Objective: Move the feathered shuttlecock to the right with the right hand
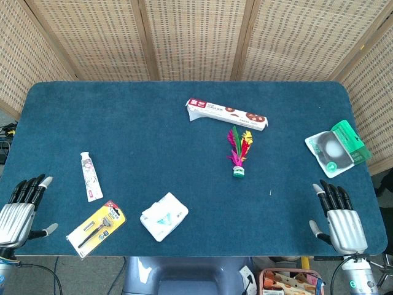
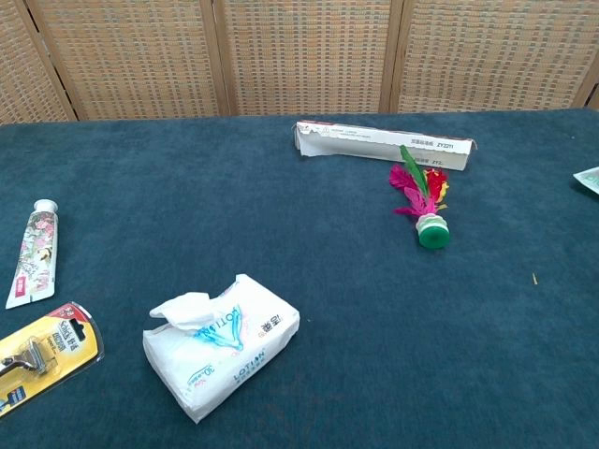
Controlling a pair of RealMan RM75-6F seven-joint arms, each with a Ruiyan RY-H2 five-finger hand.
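Closest to the chest camera sits a white tissue pack point(image 2: 222, 344), low and left of centre in that frame, with a tissue puffed out of its top. Both hands hover above the near edge of the blue table point(image 1: 153, 135) in the head view: the left hand point(image 1: 19, 212) at the lower left corner, the right hand point(image 1: 339, 218) at the lower right, each empty with fingers stretched out and slightly apart, pointing up the frame.

The feathered shuttlecock point(image 1: 238, 153) lies just right of centre in the head view, well apart from the right hand, up and to the left of it with bare cloth between. In the chest view it sits right of centre in the upper half.

A long biscuit box point(image 1: 227, 114) lies directly above the shuttlecock, almost touching the feather tips; what it holds cannot be seen. A green-and-white blister pack point(image 1: 338, 148) sits at the right edge, a razor in yellow packaging point(image 1: 96, 228) and a small tube point(image 1: 90, 176) at the lower left.

The shuttlecock has a round green base topped with white, and pink, red, yellow and green feathers fanning upward in the frame.
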